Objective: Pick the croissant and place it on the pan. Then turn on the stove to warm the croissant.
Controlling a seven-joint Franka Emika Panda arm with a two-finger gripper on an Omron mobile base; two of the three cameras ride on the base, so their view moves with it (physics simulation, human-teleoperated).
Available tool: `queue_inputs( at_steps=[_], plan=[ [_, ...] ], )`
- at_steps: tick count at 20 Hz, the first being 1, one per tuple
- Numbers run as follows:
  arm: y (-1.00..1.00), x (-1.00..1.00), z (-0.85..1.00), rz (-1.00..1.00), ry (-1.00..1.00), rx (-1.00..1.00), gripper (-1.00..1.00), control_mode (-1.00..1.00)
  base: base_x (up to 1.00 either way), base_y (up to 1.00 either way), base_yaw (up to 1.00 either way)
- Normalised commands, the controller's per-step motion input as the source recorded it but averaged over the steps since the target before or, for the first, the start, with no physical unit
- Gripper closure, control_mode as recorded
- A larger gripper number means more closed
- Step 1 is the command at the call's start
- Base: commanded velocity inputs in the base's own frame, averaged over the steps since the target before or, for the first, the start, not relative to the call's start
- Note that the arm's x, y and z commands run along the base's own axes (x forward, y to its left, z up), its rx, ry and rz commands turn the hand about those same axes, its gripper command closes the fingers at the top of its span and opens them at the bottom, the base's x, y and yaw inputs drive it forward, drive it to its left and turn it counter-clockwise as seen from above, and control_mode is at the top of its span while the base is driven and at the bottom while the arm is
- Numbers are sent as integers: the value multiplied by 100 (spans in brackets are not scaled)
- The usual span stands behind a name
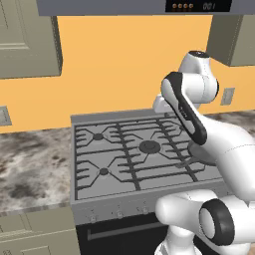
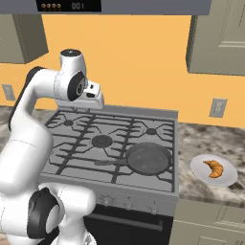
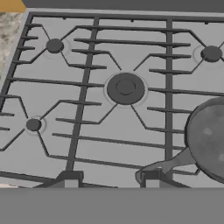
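Lying croissant [image 2: 214,168] angled on plate [image 2: 197,168], pan [image 2: 148,158] handle leftward

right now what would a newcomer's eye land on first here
The golden croissant stands out on a white plate on the counter, right of the stove. A dark pan sits empty on the stove's front right burner, and the white arm hangs above the grates, fingers apart, holding nothing.

My gripper [image 3: 110,180] with fingertips [image 3: 70,180] parted over the stove [image 3: 109,118] near edge, pan [image 3: 209,138] right of the centre burner [image 3: 125,88], its handle [image 3: 164,165] reaching toward my fingers
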Motion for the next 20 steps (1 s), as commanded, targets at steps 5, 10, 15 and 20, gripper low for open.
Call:
queue_inputs(
  at_steps=[5, 10, 15, 20],
  plan=[
    [-58, 1, -12, 0, 0, 5, -100, -100, 0, 0, 0],
    [-100, 0, -22, 0, 0, 1, -100, -100, 0, 0, 0],
    [-100, 0, -44, -2, 0, -1, -100, -100, 0, 0, 0],
    [-100, 11, -41, -7, 4, -3, -100, -100, 0, 0, 0]
  ],
)
